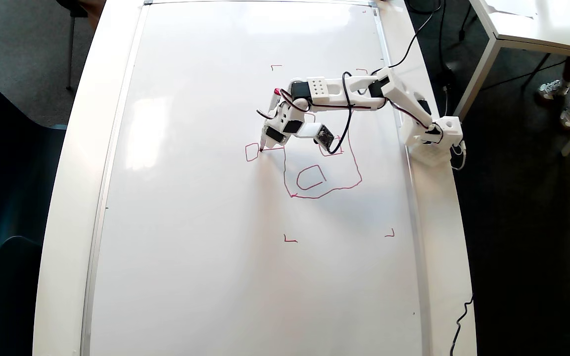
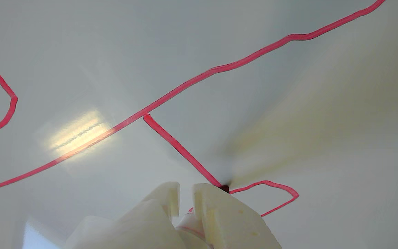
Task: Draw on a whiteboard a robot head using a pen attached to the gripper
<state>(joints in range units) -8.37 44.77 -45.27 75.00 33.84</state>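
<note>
Clamping the pen (image 1: 267, 124), your jaws sit closed around its barrel, with only a narrow slit between them in the wrist view. Your gripper (image 2: 186, 193) tilts the pen down so its tip touches the whiteboard (image 1: 191, 222), right where the short line meets the small square. The robot head (image 1: 322, 170) lies just to the right in the overhead view, partly hidden under your arm (image 1: 344, 94).
</note>
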